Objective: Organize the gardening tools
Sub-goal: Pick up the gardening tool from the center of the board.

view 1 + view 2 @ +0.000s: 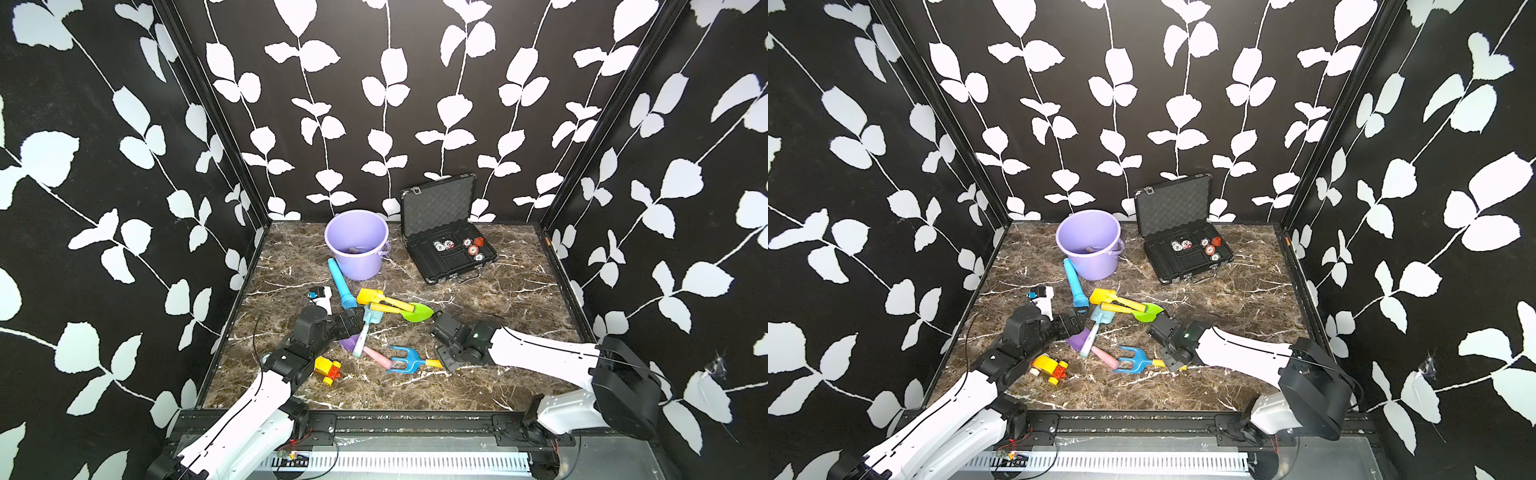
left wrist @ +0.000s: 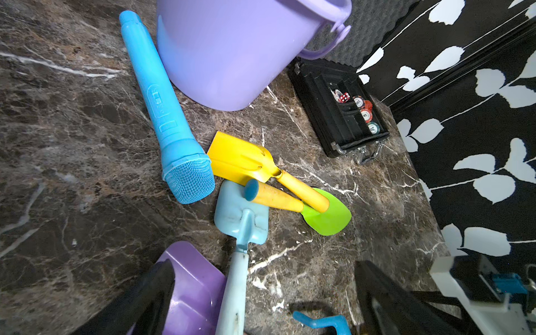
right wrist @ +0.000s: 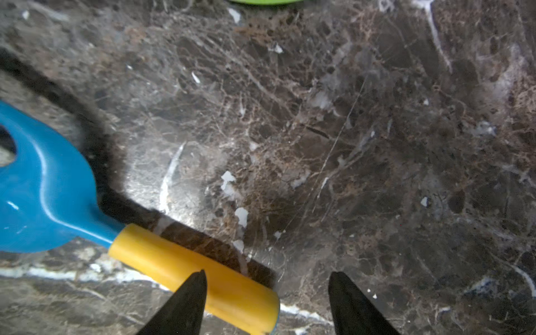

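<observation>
The gardening tools lie mid-table in both top views: a yellow spade (image 1: 371, 296), a green trowel (image 1: 419, 312), a teal spade (image 1: 372, 318), a purple scoop (image 1: 348, 343) with a pink handle, and a blue fork (image 1: 405, 359) with a yellow handle (image 3: 191, 265). My left gripper (image 2: 261, 304) is open over the purple scoop (image 2: 191, 284) and the teal spade's handle (image 2: 236, 290), gripping neither. My right gripper (image 3: 266, 301) is open at the end of the fork's handle, one finger (image 3: 185, 304) across it. A handle end shows inside the purple bucket (image 1: 357, 266).
A light-blue microphone-like cylinder (image 1: 340, 286) lies between the bucket and the tools. A yellow-and-red toy car (image 1: 328, 369) sits by my left arm. An open black case (image 1: 453, 259) with poker chips stands at the back right. Patterned walls close three sides.
</observation>
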Tool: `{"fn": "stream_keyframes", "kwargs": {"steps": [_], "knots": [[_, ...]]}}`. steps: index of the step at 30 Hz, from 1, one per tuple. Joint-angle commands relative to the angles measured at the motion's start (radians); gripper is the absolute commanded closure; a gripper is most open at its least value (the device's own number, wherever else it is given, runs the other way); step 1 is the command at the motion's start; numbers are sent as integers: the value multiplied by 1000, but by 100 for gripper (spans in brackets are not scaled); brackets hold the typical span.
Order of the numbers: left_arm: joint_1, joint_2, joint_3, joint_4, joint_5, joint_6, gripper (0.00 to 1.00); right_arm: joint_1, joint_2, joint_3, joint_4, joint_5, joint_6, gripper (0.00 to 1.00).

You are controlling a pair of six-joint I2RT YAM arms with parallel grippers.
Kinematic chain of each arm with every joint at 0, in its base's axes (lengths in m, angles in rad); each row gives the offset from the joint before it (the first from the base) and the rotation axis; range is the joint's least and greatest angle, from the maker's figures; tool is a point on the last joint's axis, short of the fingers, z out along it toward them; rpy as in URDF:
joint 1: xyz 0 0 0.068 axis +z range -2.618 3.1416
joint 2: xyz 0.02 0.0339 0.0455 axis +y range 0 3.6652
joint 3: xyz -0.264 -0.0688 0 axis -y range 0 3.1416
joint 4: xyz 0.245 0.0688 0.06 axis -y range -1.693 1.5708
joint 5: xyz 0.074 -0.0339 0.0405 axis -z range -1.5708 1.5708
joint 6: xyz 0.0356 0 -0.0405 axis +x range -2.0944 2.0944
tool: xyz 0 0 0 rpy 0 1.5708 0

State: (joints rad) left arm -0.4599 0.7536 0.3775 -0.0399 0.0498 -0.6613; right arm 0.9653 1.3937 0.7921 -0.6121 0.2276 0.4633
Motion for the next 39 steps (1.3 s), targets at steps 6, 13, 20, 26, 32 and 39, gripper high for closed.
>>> {"fn": "stream_keyframes", "kwargs": {"steps": [6, 13, 20, 26, 32, 39], "knots": [[-3, -20, 30, 8, 11, 6, 1, 36, 36, 10, 29, -99, -82, 24], [-3, -26, 25, 12, 16, 0, 1, 48, 136, 37, 49, -114, -120, 22], [-3, -29, 20, 11, 15, 0, 1, 48, 220, 73, 47, -93, -120, 30], [-3, -32, 18, 8, 13, -2, 1, 48, 217, 49, 55, -82, -101, 50], [-3, -32, 8, 20, 16, -14, 1, 47, 150, 19, 76, -50, -71, 67], [-3, -33, 8, 24, 17, -19, 1, 47, 76, -25, 123, -28, -46, 92]]}}
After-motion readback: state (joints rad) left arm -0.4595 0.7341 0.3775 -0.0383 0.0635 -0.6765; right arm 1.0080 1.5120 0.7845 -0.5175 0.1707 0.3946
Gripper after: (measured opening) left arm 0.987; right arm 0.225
